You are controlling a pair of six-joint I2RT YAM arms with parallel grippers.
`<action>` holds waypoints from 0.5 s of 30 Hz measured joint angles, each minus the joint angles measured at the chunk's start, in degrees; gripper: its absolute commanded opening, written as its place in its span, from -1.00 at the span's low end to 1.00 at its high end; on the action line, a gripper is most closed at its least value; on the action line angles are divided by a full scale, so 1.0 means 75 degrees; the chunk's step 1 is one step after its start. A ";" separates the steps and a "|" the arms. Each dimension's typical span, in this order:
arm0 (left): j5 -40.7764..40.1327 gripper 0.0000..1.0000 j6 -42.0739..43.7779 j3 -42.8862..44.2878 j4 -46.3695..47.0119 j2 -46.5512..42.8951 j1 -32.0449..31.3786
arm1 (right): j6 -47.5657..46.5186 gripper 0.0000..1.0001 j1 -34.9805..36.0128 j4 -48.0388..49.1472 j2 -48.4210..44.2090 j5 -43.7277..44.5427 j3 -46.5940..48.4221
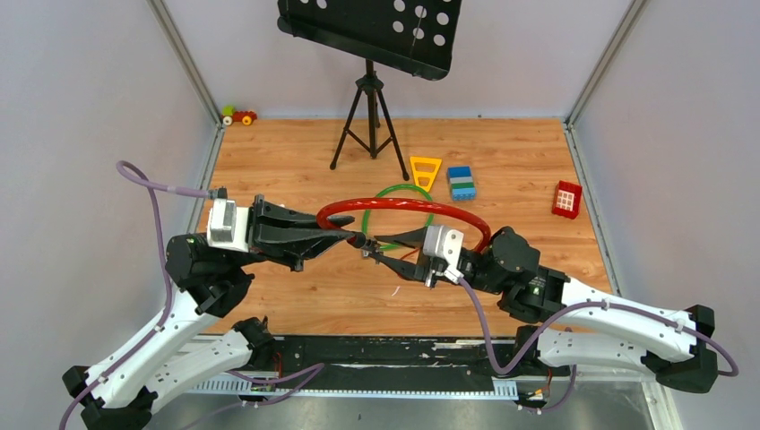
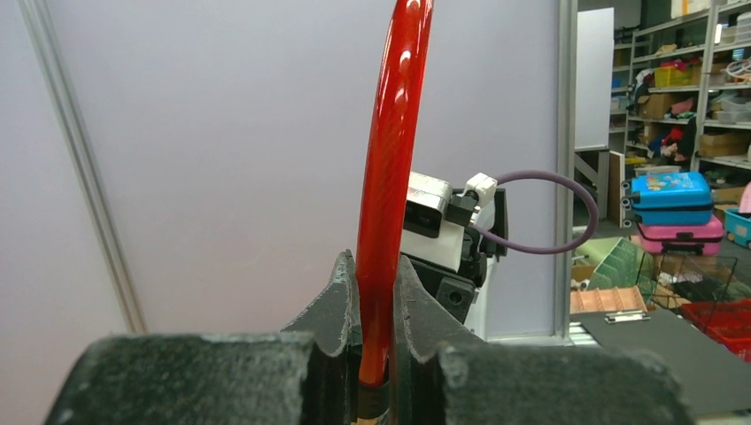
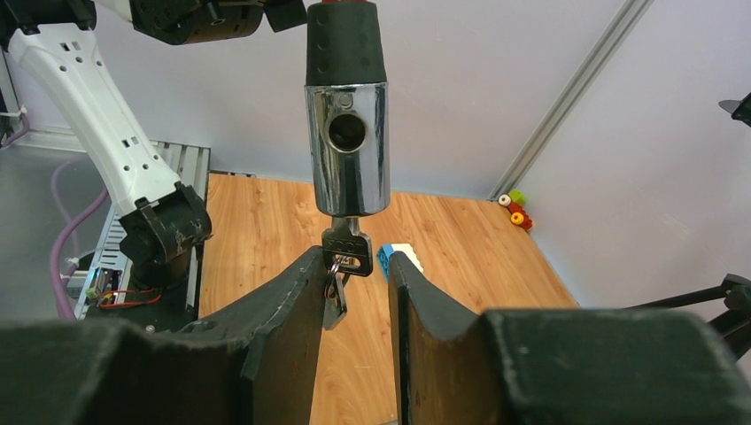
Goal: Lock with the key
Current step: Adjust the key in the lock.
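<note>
Left claw (image 2: 374,266): clamped tight on the red cable (image 2: 390,159), fingers pressed on both sides. That's what holds the whole lock up off the table (image 1: 296,296) for me.

Lock: the chrome lock barrel (image 3: 347,150) hangs upright right in front of my right wrist cam, keyhole end down, side hole facing me.

Key (image 3: 347,251): already sitting in the bottom of the barrel, only its dark head poking out.

Spare key (image 3: 335,305): dangles off the ring below the head, lying against the finger on the left of that view.

Right claw (image 3: 356,261): jaws apart, one finger on each side of the key head. One side looks about touching and there's a clear gap on the other. No grip yet, far as I can tell.

Step in hand: my guess is pinch the head, then turn.

How I'd do it: centre on the head first so both pads land flat on its faces. Squeeze firmly, then roll the wrist about the barrel's axis with no sideways push.

Watch out: the spare key could get pinched in with the head. The barrel could also swing on the cable if I shove it.
</note>
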 measured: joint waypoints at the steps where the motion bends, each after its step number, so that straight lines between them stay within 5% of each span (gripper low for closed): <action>1: 0.0006 -1.00 -0.0009 0.0000 0.0006 0.0000 0.0000 | 0.0003 -0.41 0.0000 0.0012 0.0017 -0.0017 0.0000; 5: 0.0012 -1.00 -0.0058 0.0000 0.0029 0.0000 0.0000 | 0.0000 -0.41 0.0000 0.0047 0.0038 -0.0102 0.0000; 10: 0.0035 -1.00 -0.0067 0.0000 0.0044 0.0000 0.0000 | 0.0038 -0.15 0.0000 0.0111 0.0032 -0.0221 0.0000; 15: 0.0035 -1.00 -0.0070 0.0000 0.0055 -0.0003 0.0000 | 0.0061 -0.23 -0.0012 0.0114 0.0020 -0.0478 0.0003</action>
